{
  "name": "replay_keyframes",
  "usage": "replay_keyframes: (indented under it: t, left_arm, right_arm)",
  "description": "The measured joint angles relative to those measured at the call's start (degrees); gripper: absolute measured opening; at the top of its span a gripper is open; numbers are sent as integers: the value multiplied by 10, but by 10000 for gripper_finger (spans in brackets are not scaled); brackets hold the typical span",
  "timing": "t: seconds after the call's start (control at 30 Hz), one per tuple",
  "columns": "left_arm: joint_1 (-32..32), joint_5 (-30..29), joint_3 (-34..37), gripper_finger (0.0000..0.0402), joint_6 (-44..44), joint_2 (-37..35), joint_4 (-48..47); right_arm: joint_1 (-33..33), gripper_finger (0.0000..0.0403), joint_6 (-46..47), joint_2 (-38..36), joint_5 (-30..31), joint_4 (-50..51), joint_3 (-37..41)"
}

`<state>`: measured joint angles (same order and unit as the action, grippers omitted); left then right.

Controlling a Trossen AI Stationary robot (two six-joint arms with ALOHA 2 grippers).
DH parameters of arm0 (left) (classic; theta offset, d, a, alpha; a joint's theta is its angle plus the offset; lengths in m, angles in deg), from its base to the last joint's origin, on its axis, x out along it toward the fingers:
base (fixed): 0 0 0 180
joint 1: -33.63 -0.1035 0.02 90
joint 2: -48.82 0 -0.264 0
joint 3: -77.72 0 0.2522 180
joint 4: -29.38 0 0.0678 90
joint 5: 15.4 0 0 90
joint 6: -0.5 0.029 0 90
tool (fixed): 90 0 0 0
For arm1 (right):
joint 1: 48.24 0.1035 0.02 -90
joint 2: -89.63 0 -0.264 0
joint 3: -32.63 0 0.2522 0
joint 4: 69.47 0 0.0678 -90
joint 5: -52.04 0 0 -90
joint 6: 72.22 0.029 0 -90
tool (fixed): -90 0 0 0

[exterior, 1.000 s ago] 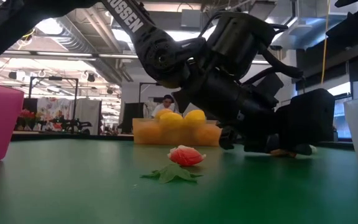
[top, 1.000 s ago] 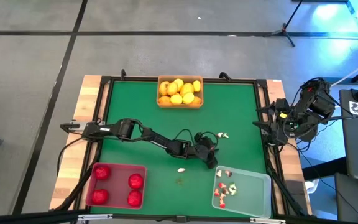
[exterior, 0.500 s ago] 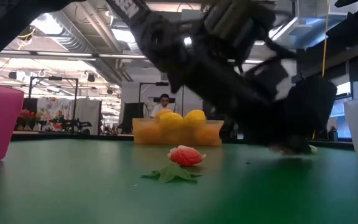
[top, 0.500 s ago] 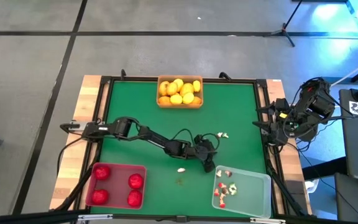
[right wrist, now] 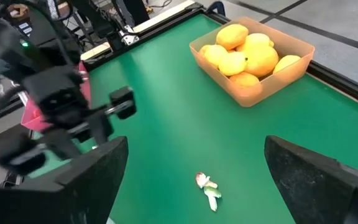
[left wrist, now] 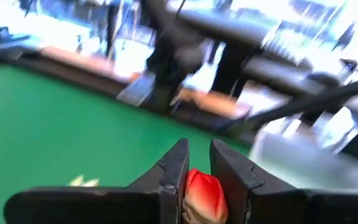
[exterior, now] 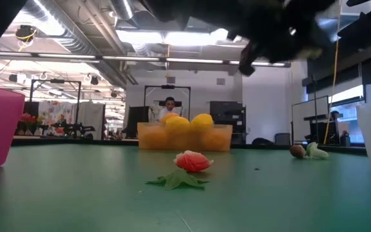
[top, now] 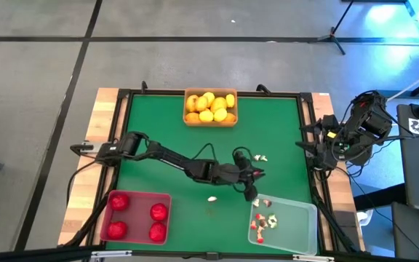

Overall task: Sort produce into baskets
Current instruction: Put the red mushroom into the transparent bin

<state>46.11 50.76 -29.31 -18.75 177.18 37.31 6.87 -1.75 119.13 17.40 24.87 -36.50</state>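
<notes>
Left wrist view: the left gripper [left wrist: 197, 171] has its jaws drawn narrow around a small red bit [left wrist: 202, 193], which sits between the two fingers, pinched on both sides and held up off the green table [left wrist: 55, 124]. A pale scrap [left wrist: 82, 182] lies on the table below.

In the high view the left arm reaches from the table's left edge across to the right of centre, and its gripper [top: 252, 178] hangs just off the clear basket's [top: 308, 225] upper-left corner, not over it. The clear basket, in the near right corner, holds several whitish-and-red bits [top: 262, 222]. Two more bits [top: 261, 157] lie on the table just beyond the gripper, and another [top: 212, 198] lies on the table to its left, with a tiny dark scrap [top: 210, 212] next to that. The red basket [top: 138, 233], in the near left corner, holds four red fruits [top: 158, 212]. The orange basket [top: 211, 122], at the middle of the far edge, is full of yellow fruits [top: 206, 106].

The low view shows a red-and-white bit with a green leaf [exterior: 189, 162] on the table in front of the orange basket [exterior: 184, 136], and two bits [exterior: 308, 151] farther right.

The right gripper [top: 324, 145] waits off the table's right edge; in its wrist view its jaws stand wide and empty, with one dark finger [right wrist: 86, 180] at each side.
</notes>
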Motion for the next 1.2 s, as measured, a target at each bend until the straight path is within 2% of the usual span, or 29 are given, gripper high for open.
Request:
replay_keyframes:
  t: [0.13, 0.37, 0.53, 0.87, 1.2]
  left_arm:
    - [16, 32, -14, 57, -4, 1, 79]
    - [39, 52, -57, 48, 45, 5, 72]
    - [36, 51, -86, 53, 38, 14, 81]
    - [45, 82, -205, 54, 35, 116, 73]
    - [52, 95, -216, 59, 26, 167, 69]
  right_arm:
    - [0, 374, 0, 0, 12, -5, 0]
    - [0, 374, 1, 0, 21, -11, 0]
    - [0, 374, 2, 0, 21, -13, 0]
    - [0, 374, 2, 0, 21, -17, 0]
    - [0, 374, 2, 0, 20, -17, 0]
